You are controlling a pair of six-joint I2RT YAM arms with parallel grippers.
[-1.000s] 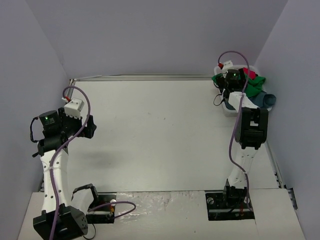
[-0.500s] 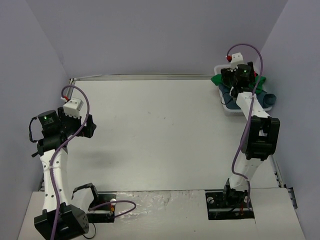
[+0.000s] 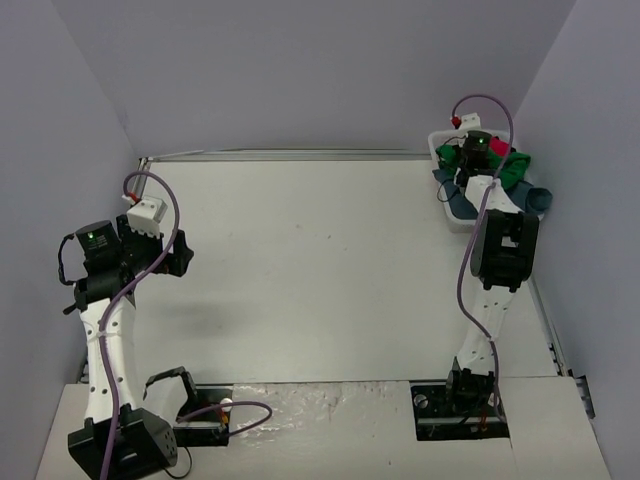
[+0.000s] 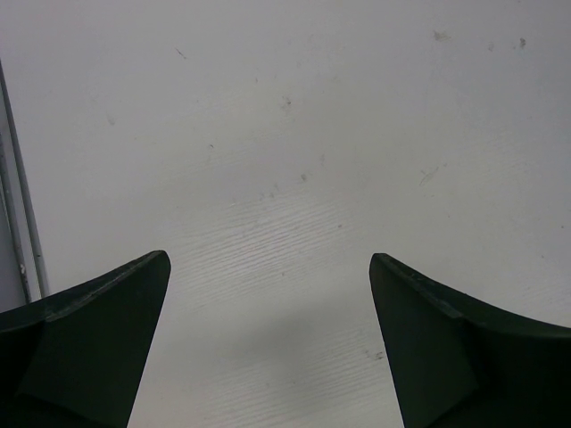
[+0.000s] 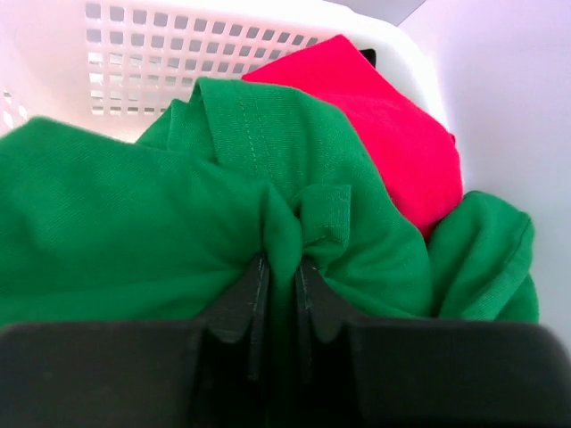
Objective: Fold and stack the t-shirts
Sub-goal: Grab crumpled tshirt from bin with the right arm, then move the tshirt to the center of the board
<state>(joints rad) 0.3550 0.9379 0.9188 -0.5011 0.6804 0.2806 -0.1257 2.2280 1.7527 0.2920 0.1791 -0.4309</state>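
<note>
Since a second ago my right jaws have snapped together; they now pinch a ridge of the green t-shirt (image 5: 161,196). It lies heaped in the white lattice basket (image 5: 178,36) at the upper right of the top view, the red t-shirt (image 5: 393,116) tucked against it and the grey-blue t-shirt (image 3: 537,198) spilling over the rim. My left jaws hang spread above bare counter (image 4: 294,134). The pinch looks thin: a fast lift could slip it, or drag the red shirt along.

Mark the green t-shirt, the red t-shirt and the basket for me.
green t-shirt (image 5: 134,205), right wrist view, cloth left of the fold
red t-shirt (image 5: 375,125), right wrist view, its top face
basket (image 5: 178,36), right wrist view, lattice back wall
</note>
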